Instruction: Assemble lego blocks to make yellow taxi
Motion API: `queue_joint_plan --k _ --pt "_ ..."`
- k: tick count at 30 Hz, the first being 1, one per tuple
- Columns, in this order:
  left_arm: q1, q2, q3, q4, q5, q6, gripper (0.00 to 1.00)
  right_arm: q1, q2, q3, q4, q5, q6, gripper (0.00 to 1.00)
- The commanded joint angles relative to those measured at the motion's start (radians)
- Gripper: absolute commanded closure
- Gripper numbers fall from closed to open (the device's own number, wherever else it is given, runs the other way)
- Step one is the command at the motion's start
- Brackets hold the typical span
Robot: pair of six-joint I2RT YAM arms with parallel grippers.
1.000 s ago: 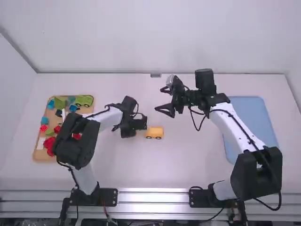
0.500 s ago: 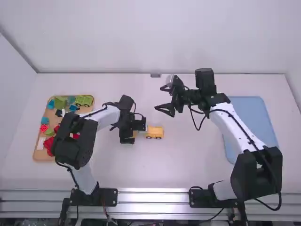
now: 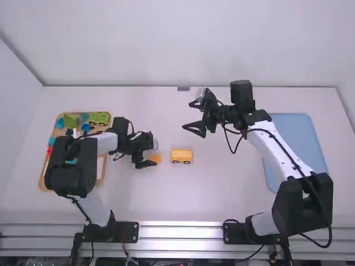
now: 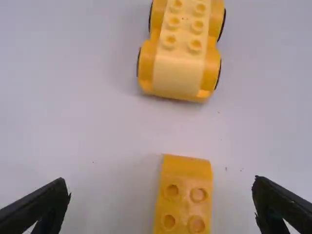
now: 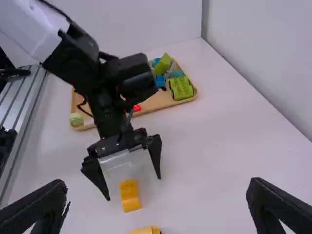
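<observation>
Studs in two rows top the loose yellow block [image 4: 185,168], four of them visible in the left wrist view, where its smooth end faces the car; the block is narrow, a warm orange-yellow. It lies on the white table [image 3: 222,188] between the fingertips of the left gripper [image 3: 153,149], which is spread wide and touches neither side of it. Farther out from that claw, apart from the block, the yellow car [image 4: 180,78] stands on its wheels. Its top strip is paler, with paired studs and a smooth, plain end towards the block; the rounded wheel pieces bulge at both sides, deeper yellow with dark outer edges. The right gripper [image 3: 187,116] is also parted wide, with nothing between its fingers, and in the high view the car sits on the arm-base side of it. Behind the left claw is the wooden tray [image 3: 44,180] with coloured pieces.
</observation>
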Motion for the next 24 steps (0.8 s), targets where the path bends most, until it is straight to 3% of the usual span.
queue_joint_plan --k 1,8,14,19,22,24 --pt "0.002 -0.019 -0.077 0.066 0.07 -0.014 0.03 0.003 -0.019 0.03 0.0 -0.014 0.002 0.02" --pt "0.103 -0.019 -0.201 0.291 0.149 -0.069 0.11 0.026 -0.019 0.03 -0.002 -0.013 0.002 0.02" --pt "0.214 0.028 -0.219 0.344 0.322 -0.013 0.02 0.061 -0.019 0.03 0.005 0.041 0.002 0.02" --pt "0.18 0.077 -0.172 0.32 0.317 -0.013 0.04 0.092 -0.019 0.03 0.003 0.104 0.002 0.02" --pt "0.158 0.109 -0.15 0.318 0.286 -0.013 0.08 0.108 -0.019 0.03 0.005 0.104 0.002 0.02" --pt "0.151 0.116 -0.148 0.312 0.282 0.012 0.23 0.108 -0.019 0.03 0.005 0.103 0.002 0.02"
